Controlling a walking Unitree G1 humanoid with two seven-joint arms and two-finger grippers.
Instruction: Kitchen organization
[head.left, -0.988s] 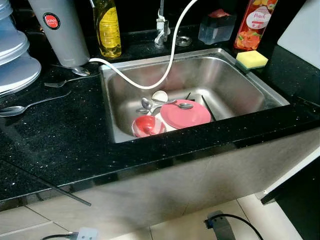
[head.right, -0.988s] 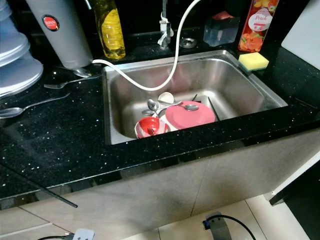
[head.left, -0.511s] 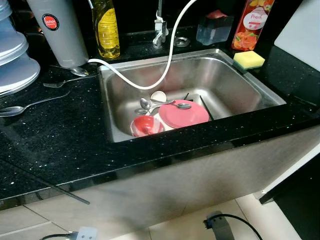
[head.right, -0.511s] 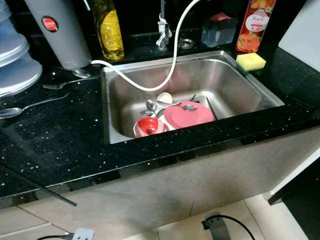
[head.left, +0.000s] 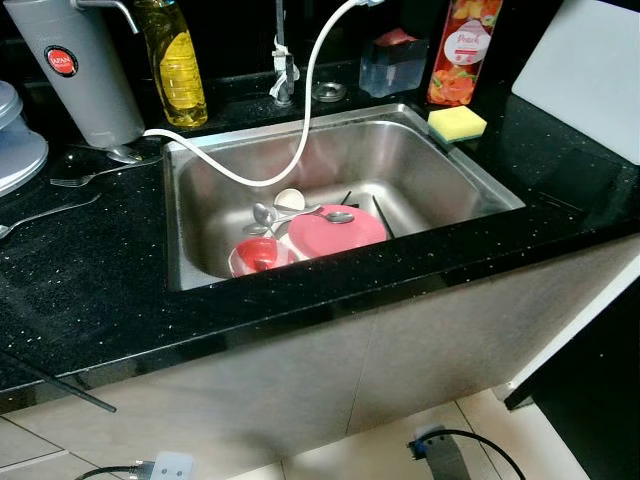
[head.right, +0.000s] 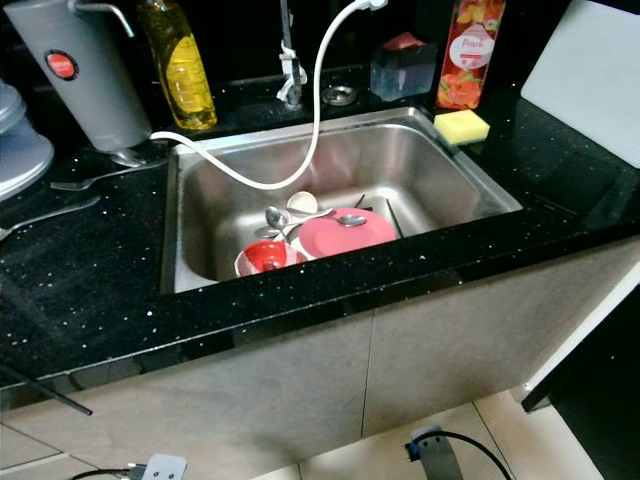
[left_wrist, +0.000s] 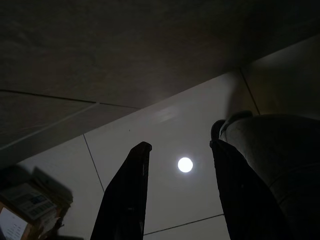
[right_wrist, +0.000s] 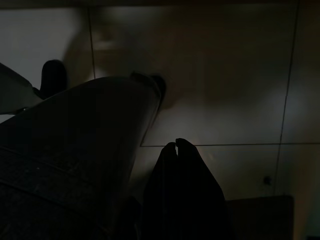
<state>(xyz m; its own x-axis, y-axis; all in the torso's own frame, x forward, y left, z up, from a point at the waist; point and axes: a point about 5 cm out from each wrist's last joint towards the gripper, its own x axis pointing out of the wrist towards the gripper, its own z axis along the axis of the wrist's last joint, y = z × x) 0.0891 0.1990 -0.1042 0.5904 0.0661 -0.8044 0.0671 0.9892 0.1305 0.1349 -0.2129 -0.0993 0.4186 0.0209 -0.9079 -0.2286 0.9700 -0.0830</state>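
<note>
Standing at the far desk edge, one orange bottle (head.left: 458, 52) reads "Peach". One pink plate (head.left: 335, 229), one red bowl (head.left: 256, 254), three spoons lie in the sink (head.left: 450, 185). Left pincer (left_wrist: 180, 150) released, right pincer (right_wrist: 176, 145) clenched.

Left gripper (left_wrist: 177, 150) hangs idle, its black fingers (left_wrist: 131, 185) spread apart. Right gripper (right_wrist: 176, 144) moves slowly, fingertips pressed together.

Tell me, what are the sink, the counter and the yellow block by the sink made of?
The sink looks like brushed stainless steel: grey, with soft reflections. The counter seems polished black stone, maybe granite, glossy with pale speckles. The yellow block looks like a foam sponge, matte with a green layer underneath.
</note>
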